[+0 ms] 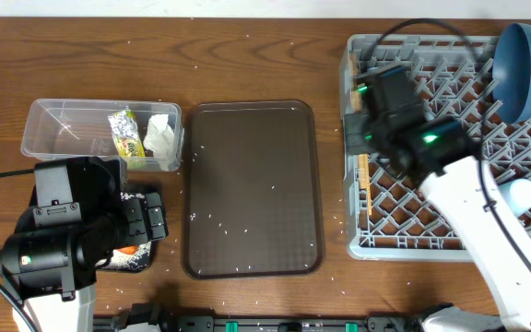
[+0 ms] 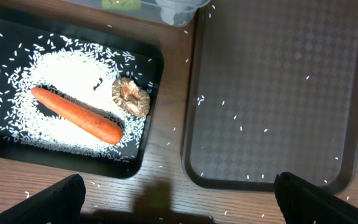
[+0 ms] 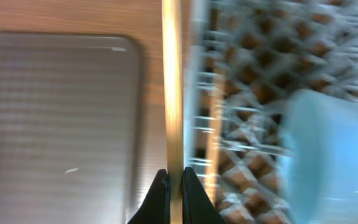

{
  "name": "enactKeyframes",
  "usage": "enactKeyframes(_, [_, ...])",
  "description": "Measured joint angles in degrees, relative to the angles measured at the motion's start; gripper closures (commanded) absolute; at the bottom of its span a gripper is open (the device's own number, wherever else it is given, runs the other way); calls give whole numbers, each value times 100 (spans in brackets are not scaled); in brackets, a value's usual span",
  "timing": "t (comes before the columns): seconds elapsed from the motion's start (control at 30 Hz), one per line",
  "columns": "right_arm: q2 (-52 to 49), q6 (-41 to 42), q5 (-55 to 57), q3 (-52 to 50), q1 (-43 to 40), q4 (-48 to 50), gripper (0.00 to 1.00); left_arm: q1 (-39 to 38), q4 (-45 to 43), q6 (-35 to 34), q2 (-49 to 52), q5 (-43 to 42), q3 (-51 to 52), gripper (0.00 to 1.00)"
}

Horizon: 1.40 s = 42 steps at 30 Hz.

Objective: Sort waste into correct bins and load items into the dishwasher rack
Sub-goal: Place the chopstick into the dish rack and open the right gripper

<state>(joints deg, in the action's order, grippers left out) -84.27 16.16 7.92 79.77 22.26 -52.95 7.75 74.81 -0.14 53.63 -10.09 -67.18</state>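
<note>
Your right tool is clamped shut on one chopstick, gripped near its end, the stick reaching ahead along the left wall of the dishwasher rack; the wrist view is blurred, so I cannot tell whether the far tip is over the grid or just outside it. To do this step well, I judge you should carry the stick fully inside the wall, lay it low and flat among the pegs beside the tan strip that looks like its partner, and only then part the fingers; released from high up, so thin a stick may bounce or slip through the mesh. Your left tool hangs with fingers wide apart, holding nothing, above the black tray, where carrot, food scrap and rice lie. The counter is brown wood sprinkled with stray grains, as is the serving tray; of the room only a pale strip at the far edge shows.
</note>
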Motion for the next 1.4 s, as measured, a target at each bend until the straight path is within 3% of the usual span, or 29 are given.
enactKeyframes(0.27, [-905,-321,31,-83,-501,-52,98,0,-2,2,0,-2,0,2])
enactKeyframes(0.4, [-1244,-278,-129,-105,-498,-33,72,0,-2,0,0,-2,0,2])
enactKeyframes(0.63, [-1178,22,-400,-120,-492,-28,66,0,-2,0,0,-2,0,2])
enactKeyframes(0.73, [-745,76,-570,-120,-468,-238,59,0,0,2,-2,-2,0,2])
enactKeyframes(0.77, [-555,105,-629,-120,-457,-356,41,0,-4,2,0,0,0,2])
enactKeyframes(0.8, [-306,133,-730,-120,-424,-496,1,0,0,0,0,-2,0,2])
enactKeyframes(1.17, [1768,131,-1211,-74,-142,-2568,1,0,0,0,0,0,0,2])
enactKeyframes(1.4, [2754,122,-240,-74,-144,-2533,1,0,-2,2,0,0,0,2])
